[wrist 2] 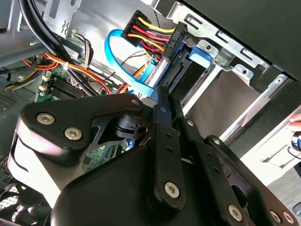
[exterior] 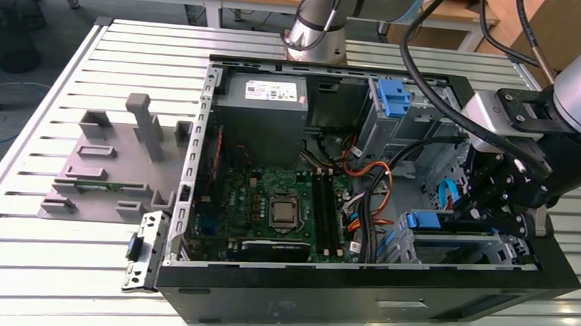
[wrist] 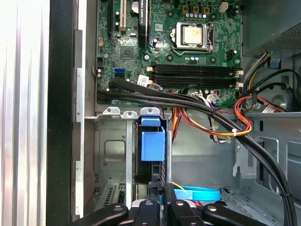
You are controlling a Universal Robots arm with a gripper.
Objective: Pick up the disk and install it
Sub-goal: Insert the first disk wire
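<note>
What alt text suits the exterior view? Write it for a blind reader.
A robot gripper reaches into an open computer case at the exterior view's right, beside a blue carrier tab in the drive bay. The case lies on a slatted table, motherboard exposed.

Open computer case interior: green motherboard point(wrist: 188, 42) with bare CPU point(wrist: 193, 35) and black memory slots point(wrist: 193, 73). Black cable bundle point(wrist: 197, 106) beside red-orange-yellow power wires point(wrist: 237, 127). Blue plastic carrier tab point(wrist: 153, 143) in metal drive bay point(wrist: 110, 150). Black gripper point(wrist: 162, 207) linkages just beside flat blue data cable point(wrist: 200, 194).
</note>
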